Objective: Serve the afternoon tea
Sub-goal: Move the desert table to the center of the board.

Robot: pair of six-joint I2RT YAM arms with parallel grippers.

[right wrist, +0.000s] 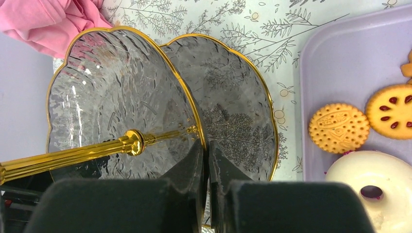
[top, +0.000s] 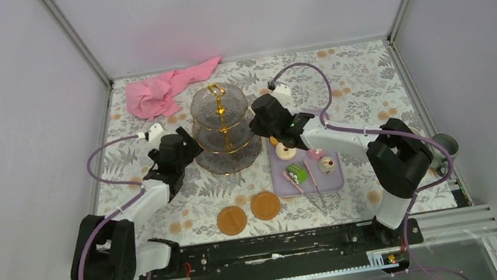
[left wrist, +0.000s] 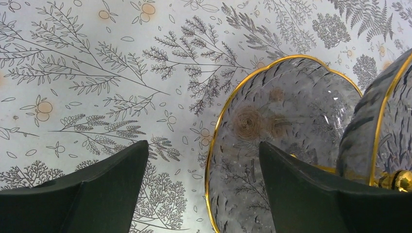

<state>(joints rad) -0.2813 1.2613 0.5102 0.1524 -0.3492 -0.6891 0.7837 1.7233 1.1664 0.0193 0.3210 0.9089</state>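
I see my right jaws pinched together on a tier rim of the 3-tier stand (top: 224, 132); my left jaws stand wide apart just left of it.

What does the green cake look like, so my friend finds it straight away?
Find the lilac tray to the right of the glass stand. On its near left part, beside the pink tongs, sits the green cake. It is the only green, square-edged treat there.

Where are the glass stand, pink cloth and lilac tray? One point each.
glass stand (top: 213, 159), top external view, left part of the bottom tier.
pink cloth (top: 154, 98), top external view, bunched middle of the cloth.
lilac tray (right wrist: 340, 63), right wrist view, bare floor of the tray.
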